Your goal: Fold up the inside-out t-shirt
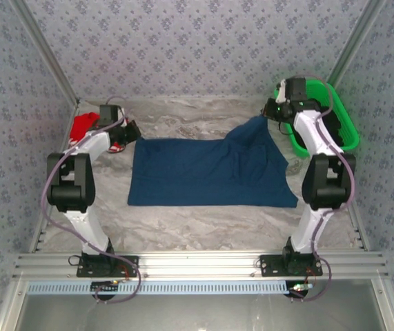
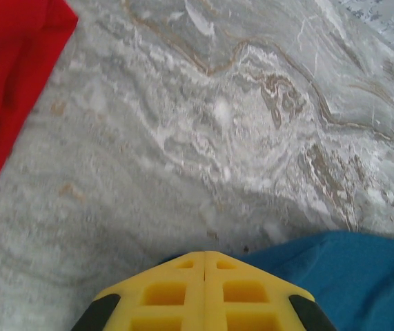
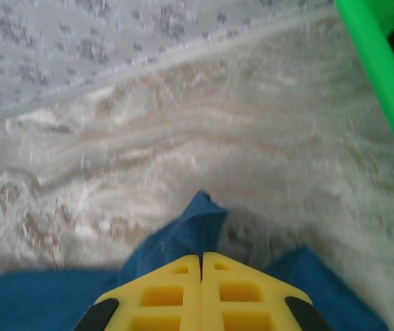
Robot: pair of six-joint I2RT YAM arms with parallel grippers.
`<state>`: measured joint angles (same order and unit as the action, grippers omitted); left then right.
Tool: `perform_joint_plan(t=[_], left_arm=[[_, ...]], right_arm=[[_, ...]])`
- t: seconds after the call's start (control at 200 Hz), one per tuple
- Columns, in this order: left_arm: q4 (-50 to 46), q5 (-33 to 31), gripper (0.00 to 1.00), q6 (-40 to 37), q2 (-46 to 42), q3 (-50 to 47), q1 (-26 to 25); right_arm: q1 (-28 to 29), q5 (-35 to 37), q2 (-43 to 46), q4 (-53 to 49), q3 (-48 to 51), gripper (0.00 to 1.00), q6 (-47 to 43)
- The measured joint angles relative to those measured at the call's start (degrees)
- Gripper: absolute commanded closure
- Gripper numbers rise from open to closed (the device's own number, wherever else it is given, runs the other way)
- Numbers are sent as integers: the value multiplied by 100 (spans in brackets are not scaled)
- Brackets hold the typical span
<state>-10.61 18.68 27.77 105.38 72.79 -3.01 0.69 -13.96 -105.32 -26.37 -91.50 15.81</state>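
Seemingly under way: t-shirt [image 1: 203, 172] spread mid-bench, far right corner pinched up in right claw [image 3: 202, 256], left claw [image 2: 204, 253] closed on far left corner, more folds left.

The dark navy-blue cloth t-shirt [image 1: 203, 172] lies spread mostly flat on the tabletop [image 1: 183, 224]. One corner rises in a peak pinched in the right hand [image 3: 201, 258], and another is pinched in the left hand [image 2: 204, 255].

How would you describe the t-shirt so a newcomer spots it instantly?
Start at the marble table. The t-shirt is the large cloth spread across its middle, one far corner pinched by the right gripper. It is dark blue; the garment at the far left is red.
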Motion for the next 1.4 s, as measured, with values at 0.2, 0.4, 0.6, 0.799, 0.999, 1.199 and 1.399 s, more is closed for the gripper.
perform_joint_plan(t=[0.2, 0.4, 0.6, 0.799, 0.999, 1.199, 1.399], left_arm=[[164, -50, 100, 63, -964, -1123, -129], [162, -258, 100, 39, -1655, -2057, -229], [140, -564, 100, 13, -1775, -2356, -227], [142, -798, 100, 15, -1816, -2356, -227], [144, -933, 100, 17, -1987, -2371, -227], [162, -1047, 100, 17, -2017, -2546, -227], [184, -1060, 100, 20, -1773, -2896, -227]], right_arm=[[20, 138, 1558, -177, 1856, 100, -87], [20, 424, 2358, -544, 2793, 100, -83], [-105, 734, 2448, -951, 2914, 100, 11], [-358, 929, 2876, -1172, 2907, 100, 118], [-409, 1016, 3095, -1338, 2802, 100, 131], [-411, 1027, 3097, -1405, 2957, 100, 144], [-411, 1121, 3095, -1427, 3602, 94, 326]])
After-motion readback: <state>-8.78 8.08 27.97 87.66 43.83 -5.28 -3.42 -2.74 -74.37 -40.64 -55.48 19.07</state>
